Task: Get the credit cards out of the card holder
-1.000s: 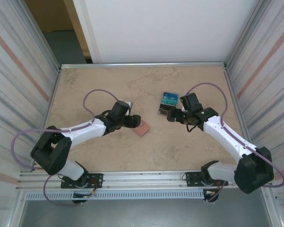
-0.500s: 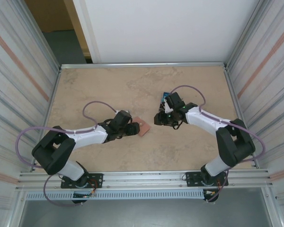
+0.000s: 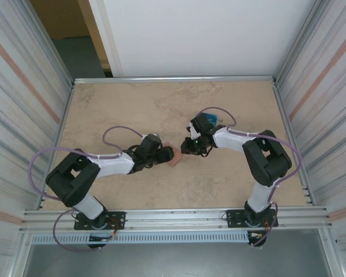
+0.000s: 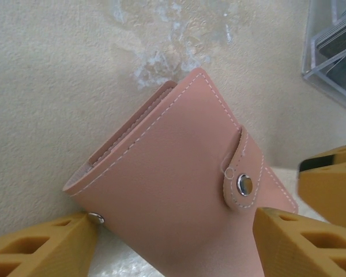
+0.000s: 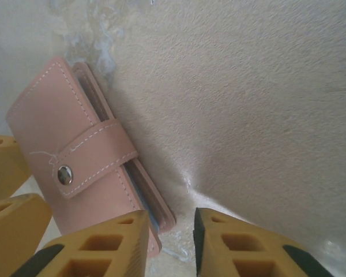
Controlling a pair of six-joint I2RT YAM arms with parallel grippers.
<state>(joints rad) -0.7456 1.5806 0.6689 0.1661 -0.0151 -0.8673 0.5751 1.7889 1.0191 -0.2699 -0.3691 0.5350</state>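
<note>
The card holder (image 3: 174, 157) is a salmon-pink wallet, snapped closed by its tab, at the table's middle. In the left wrist view the card holder (image 4: 179, 173) has its near end between my left gripper's (image 4: 176, 231) yellow fingers (image 4: 40, 248), which stand part open around it. My left gripper (image 3: 166, 156) comes at it from the left. My right gripper (image 3: 187, 148) sits at its right edge. In the right wrist view the card holder (image 5: 63, 138) lies left of my right gripper (image 5: 172, 222), whose jaws stand a narrow gap apart with nothing between. The credit cards are hidden inside.
A clear plastic box (image 3: 212, 119) with a blue top stands just behind the right arm, and the same clear box (image 4: 334, 52) shows at the upper right of the left wrist view. Metal rails edge the beige table (image 3: 132, 104). Both grippers are close together.
My right arm swung left from the clear box to the card holder's edge and its jaws narrowed. My left gripper edged forward around the card holder.
</note>
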